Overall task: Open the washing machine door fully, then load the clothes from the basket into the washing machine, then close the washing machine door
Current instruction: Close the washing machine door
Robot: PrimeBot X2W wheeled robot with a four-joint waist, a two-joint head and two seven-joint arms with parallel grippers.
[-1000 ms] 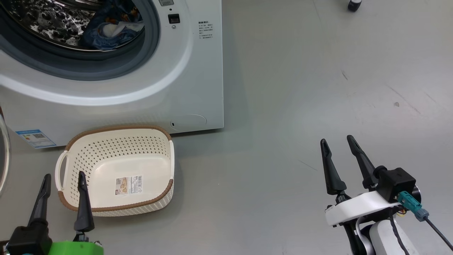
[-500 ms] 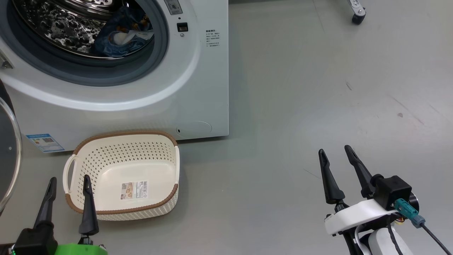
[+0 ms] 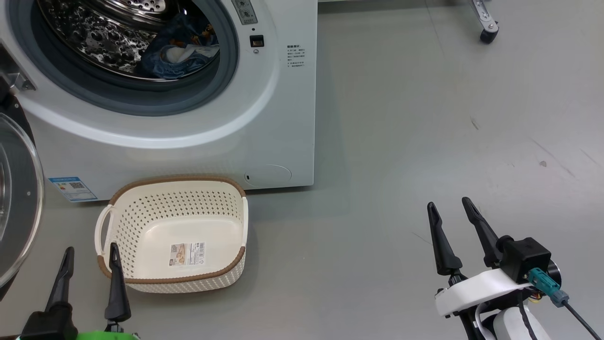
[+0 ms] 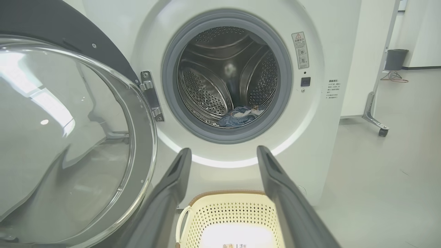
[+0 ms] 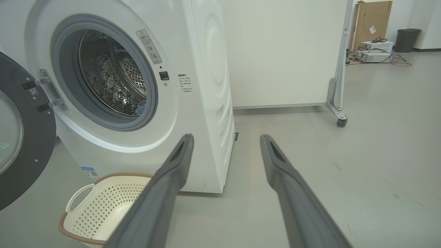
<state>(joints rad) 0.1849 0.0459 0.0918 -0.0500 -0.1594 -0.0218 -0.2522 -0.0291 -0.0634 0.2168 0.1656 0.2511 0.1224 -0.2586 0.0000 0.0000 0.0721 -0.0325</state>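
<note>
Head camera is swinging left, so the washing machine point(image 3: 283, 118) and the basket point(image 3: 179, 178) are sliding right in view while more of the open washing machine door point(image 3: 19, 212) is coming in. The clothes point(image 3: 179, 54) are lying in the drum, and the basket is sitting on the floor against the machine's front. The left gripper point(image 3: 91, 249) and right gripper point(image 3: 448, 204) are hovering with fingers spread, gripping nothing.

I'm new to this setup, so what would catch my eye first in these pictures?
The washing machine stands open at the head view's upper left, its black glass-bowled door swung out to the left, blue clothes lying in the steel drum. In front of it on the floor sits the cream basket, holding just a label sticker.
</note>
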